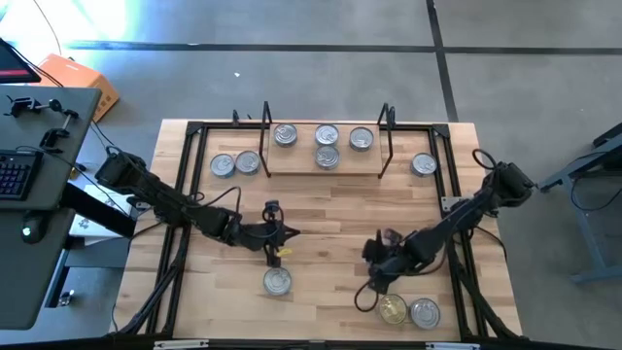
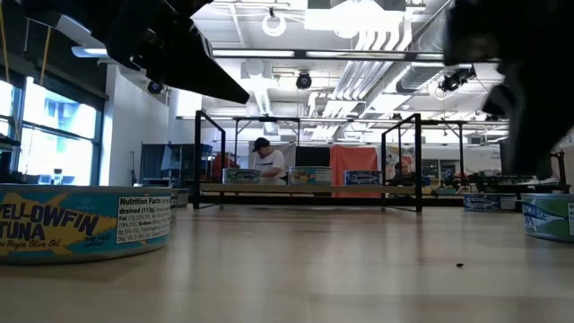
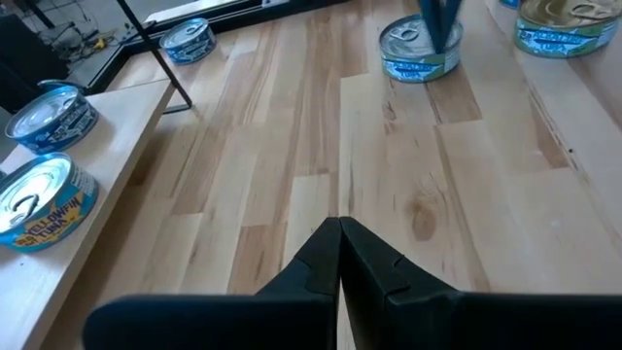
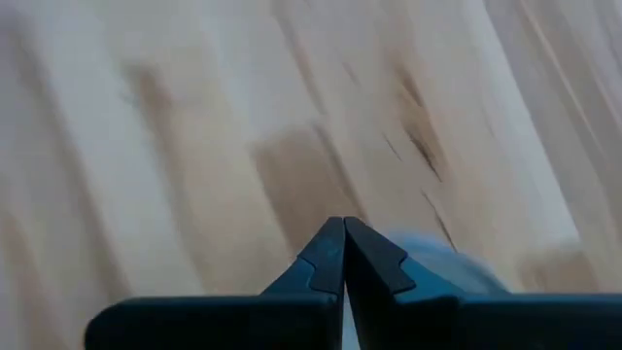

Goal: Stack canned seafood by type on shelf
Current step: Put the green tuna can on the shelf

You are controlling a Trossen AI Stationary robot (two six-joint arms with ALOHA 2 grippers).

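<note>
Grippers both closed, empty: left gripper (image 1: 279, 233) above bare table; right gripper (image 1: 374, 282) near, perhaps touching, silver can. Shelf (image 1: 301, 158) bearing four cans.

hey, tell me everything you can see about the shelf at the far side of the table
The shelf is a low light-wood board set between two thin black wire end frames, standing at the table's far edge. In the high view four silver-lidded cans sit on it, two close together in the middle; whether those two are stacked is unclear. More cans lie on the tabletop outside each frame. Neither gripper touches it.
</note>
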